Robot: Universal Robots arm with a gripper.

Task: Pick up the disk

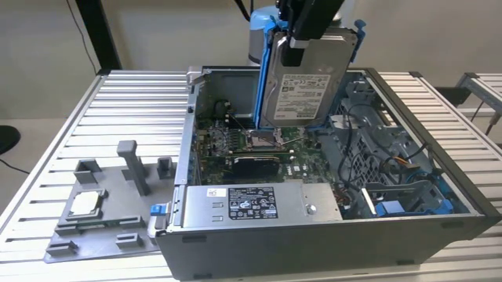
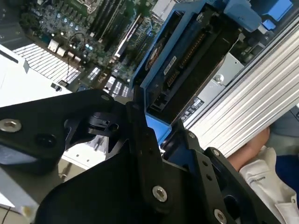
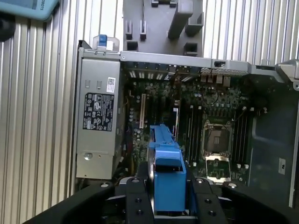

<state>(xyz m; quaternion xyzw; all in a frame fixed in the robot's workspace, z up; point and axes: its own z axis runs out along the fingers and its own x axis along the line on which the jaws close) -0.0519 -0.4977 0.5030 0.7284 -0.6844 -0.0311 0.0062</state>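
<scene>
Disk [image 1: 302, 88] hanging upright above the open computer case [image 1: 439, 229], clear of the motherboard [image 1: 259, 154]: silver-grey metal, white printed label facing out, bright blue plastic frame along its edges. Gripper [image 1: 294, 44] pinching its top between black jaws. Black label on the silver box [image 1: 255, 202] inside the case.

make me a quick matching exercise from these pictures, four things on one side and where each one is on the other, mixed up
Things:
1. disk
2. silver box with black label
3. grey fixture plate
4. small square chip

Places:
A. beside the open computer case, on the slatted table
B. held in the gripper, above the case
C. lying on the fixture plate
D. inside the case, along its near wall in the exterior view

Pairs: 1-B, 2-D, 3-A, 4-C
</scene>
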